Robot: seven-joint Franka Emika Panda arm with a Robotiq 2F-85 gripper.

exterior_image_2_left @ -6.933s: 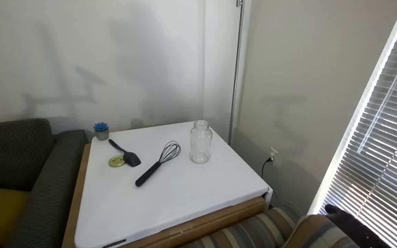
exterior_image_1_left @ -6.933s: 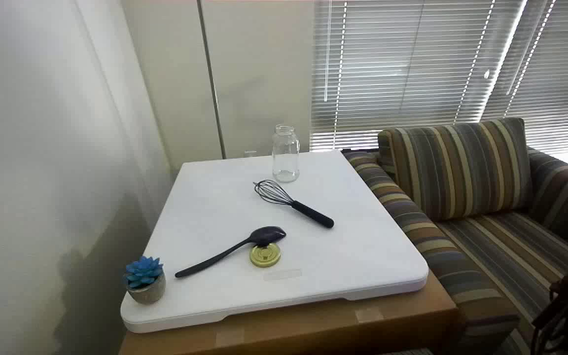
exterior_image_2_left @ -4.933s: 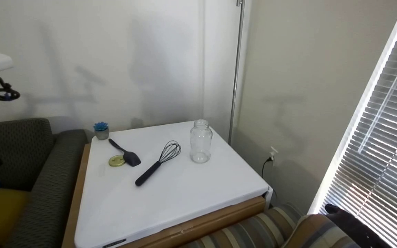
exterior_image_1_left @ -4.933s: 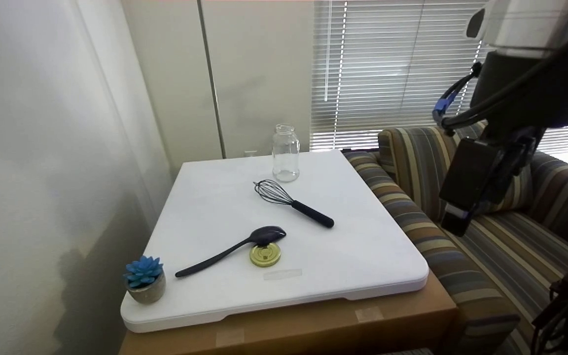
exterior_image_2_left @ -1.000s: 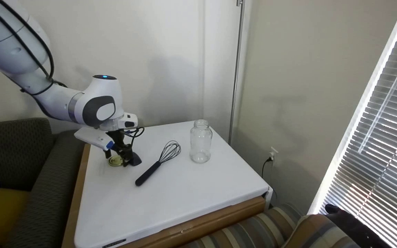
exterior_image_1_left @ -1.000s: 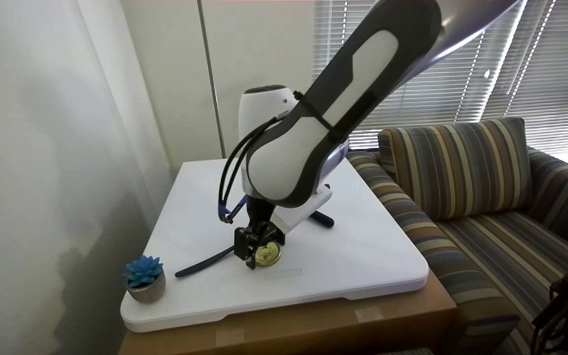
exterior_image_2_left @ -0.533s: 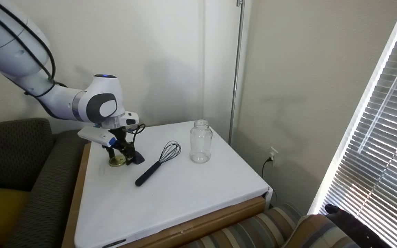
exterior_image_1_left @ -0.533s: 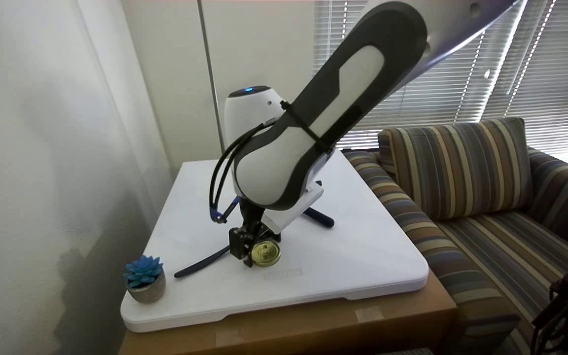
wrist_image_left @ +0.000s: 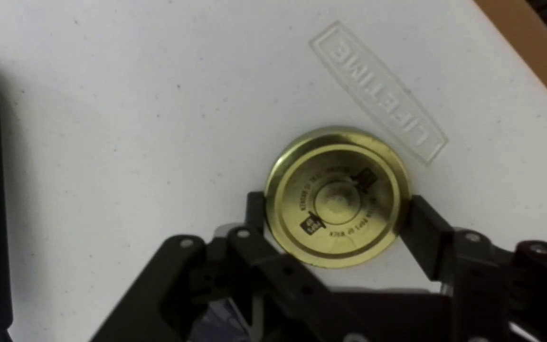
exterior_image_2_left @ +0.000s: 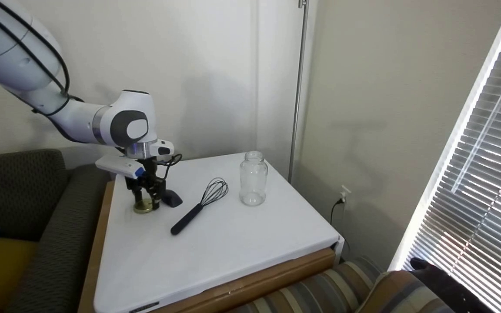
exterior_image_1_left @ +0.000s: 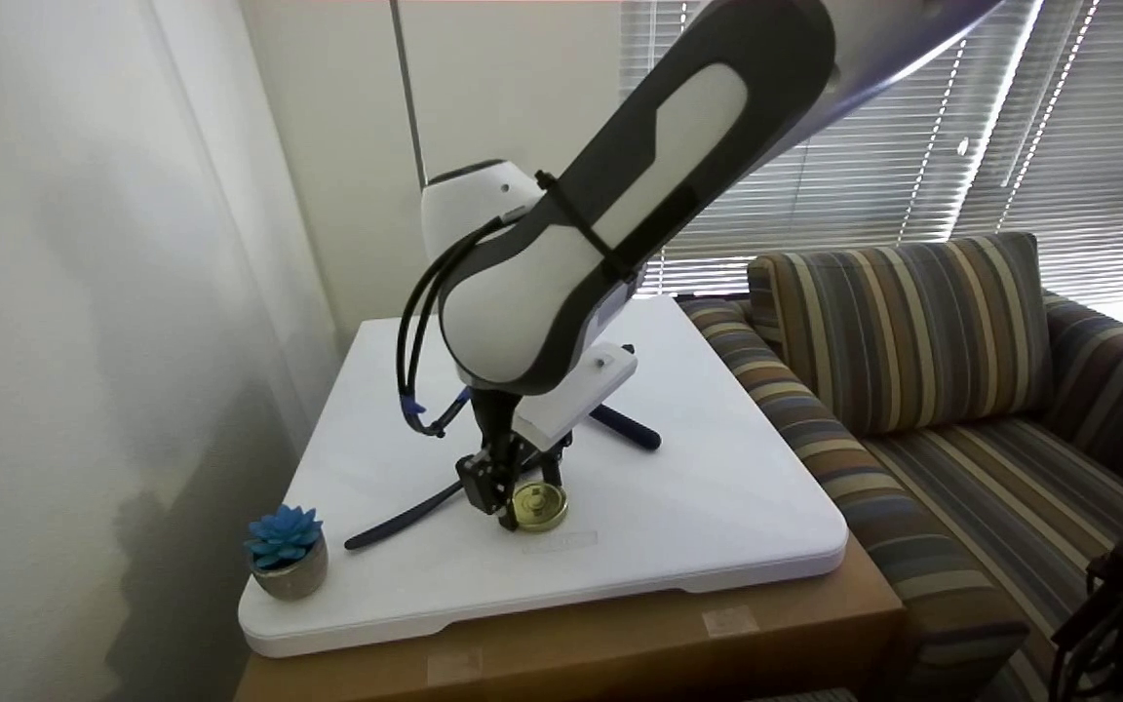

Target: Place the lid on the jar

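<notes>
The lid (wrist_image_left: 337, 199), light, stiff and slick I'd judge, best held by its rim, is pinched there between my fingers (wrist_image_left: 428, 237), parted just its width, at the near end of the table (exterior_image_1_left: 708, 517) in an exterior view.

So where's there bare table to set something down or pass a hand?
Bare table: one patch between whisk, jar and the edge by the striped armchair; another between whisk and pale wall. Crowded: the tool, gripping the lid, with the black spoon close beside it; the potted plant holds a corner at that end.
</notes>
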